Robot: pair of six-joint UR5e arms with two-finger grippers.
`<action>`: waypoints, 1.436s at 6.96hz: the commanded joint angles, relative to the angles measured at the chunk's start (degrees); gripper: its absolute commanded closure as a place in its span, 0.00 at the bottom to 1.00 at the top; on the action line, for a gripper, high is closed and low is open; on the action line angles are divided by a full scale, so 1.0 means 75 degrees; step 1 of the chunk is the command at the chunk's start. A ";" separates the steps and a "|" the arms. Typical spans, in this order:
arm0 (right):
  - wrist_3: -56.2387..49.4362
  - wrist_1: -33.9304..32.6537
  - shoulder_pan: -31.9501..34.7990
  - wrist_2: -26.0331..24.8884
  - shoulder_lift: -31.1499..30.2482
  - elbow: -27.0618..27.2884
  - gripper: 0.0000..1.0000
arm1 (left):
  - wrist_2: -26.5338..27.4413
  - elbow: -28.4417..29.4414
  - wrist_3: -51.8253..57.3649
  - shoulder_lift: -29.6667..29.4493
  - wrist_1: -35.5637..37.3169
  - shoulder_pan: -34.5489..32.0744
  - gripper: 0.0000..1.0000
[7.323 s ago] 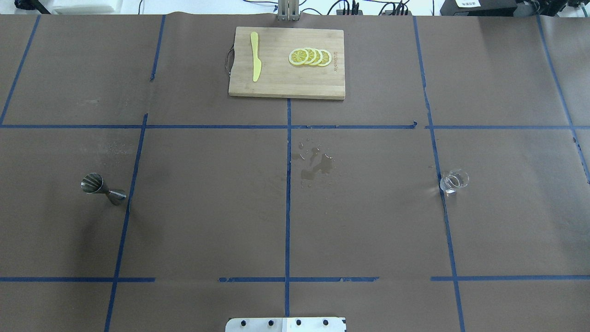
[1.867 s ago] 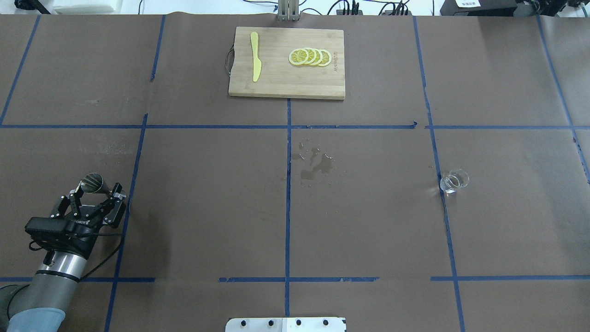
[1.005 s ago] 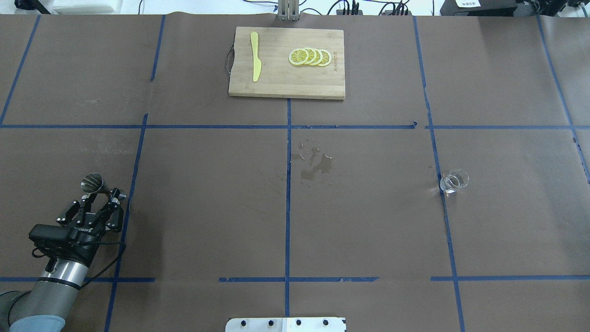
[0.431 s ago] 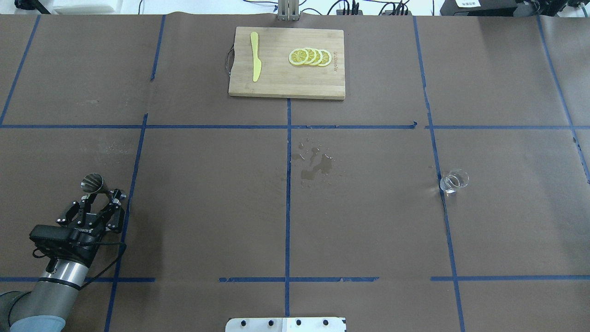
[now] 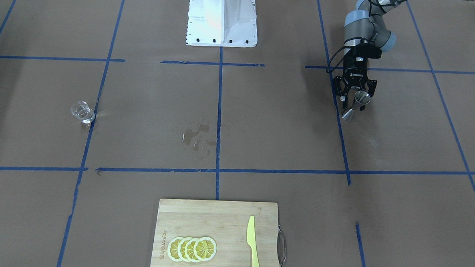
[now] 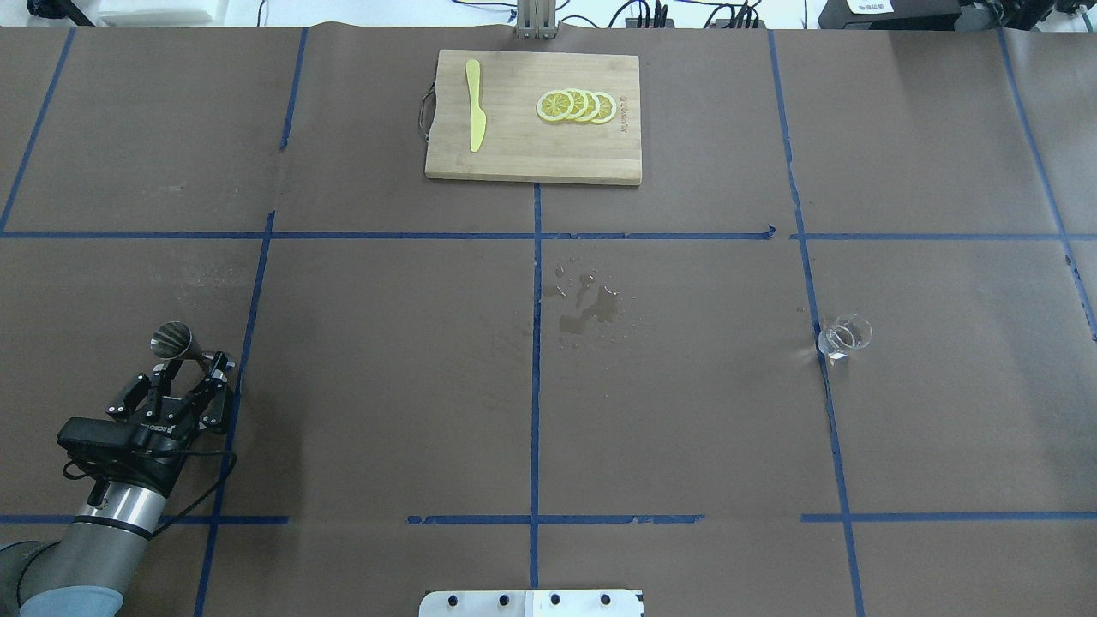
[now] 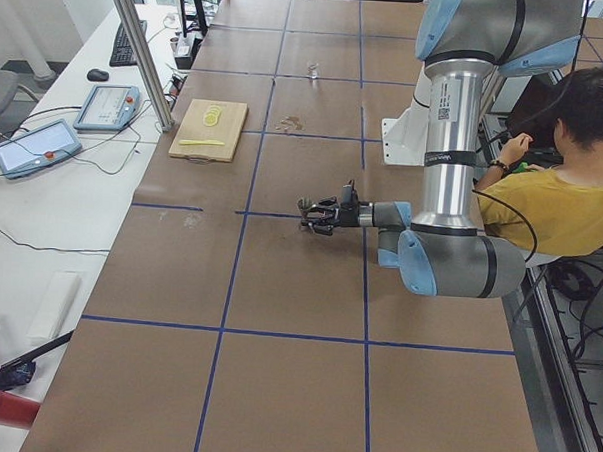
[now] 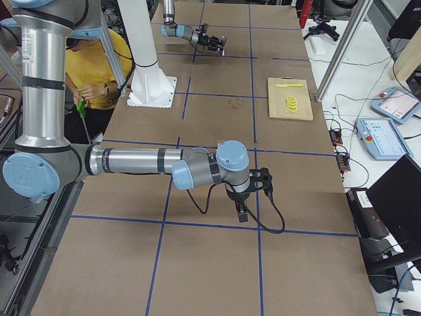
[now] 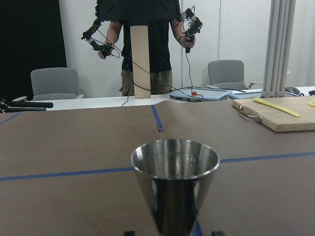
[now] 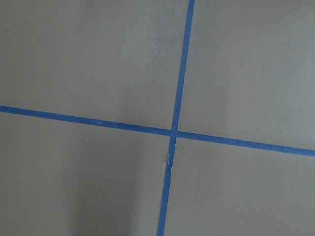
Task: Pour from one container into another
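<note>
Down at the robot's near-left corner of the table [image 6: 386, 411], the step in hand is the grasp on the receiving vessel. Left gripper [image 6: 190, 368] sits round the jigger [image 6: 174, 339], fingers drawn in on either side just under the upper cone. It reads as not yet pinching. Actual contact is cut off at the bottom edge of the left wrist view, so that's a judgement.

Jigger is upright, foot apparently on the table, not yet lifted. Mouth faces up, no liquid visible inside.

Left arm comes in low from the near edge, wrist roughly level, gripper pointing away from the robot: a side-on grasp.

Right arm is folded low on its own side, and the right gripper [image 8: 241, 214] points straight down over a tape cross [image 10: 173, 132]. Its wrist view shows only paper, so spread or pressed together can't be told.

Further out on the right half, the glass cup [image 6: 844, 337] stands upright on a tape line, well apart from both grippers. Pour not begun.

Next move, as judged:
- The right arm has to reach out and take the cup.
- The jigger needs holding level, likely brought toward centre.
- The cup's lip then goes over a small mouth, so alignment is tight and the tilt should be slow.

Wet patch [image 6: 587, 308] lies mid-table between the two vessels. Cutting board [image 6: 531, 163] at the far edge isn't involved.
</note>
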 commanded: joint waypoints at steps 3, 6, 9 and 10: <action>0.0004 -0.0003 0.0000 0.0000 0.0009 0.0012 0.00 | -0.0227 -0.0002 0.0011 -0.0007 -0.0144 -0.0023 0.39; 0.0004 -0.0003 0.0000 0.0000 0.0009 0.0012 0.00 | -0.0228 -0.0002 0.0011 0.0017 -0.0308 -0.0093 0.39; 0.0004 -0.0003 0.0000 0.0000 0.0020 0.0012 0.00 | -0.0228 -0.0002 0.0011 0.0040 -0.0402 -0.0141 0.39; 0.0004 -0.0003 0.0000 0.0000 0.0020 0.0012 0.00 | -0.0228 -0.0002 0.0023 0.0040 -0.0402 -0.0141 0.44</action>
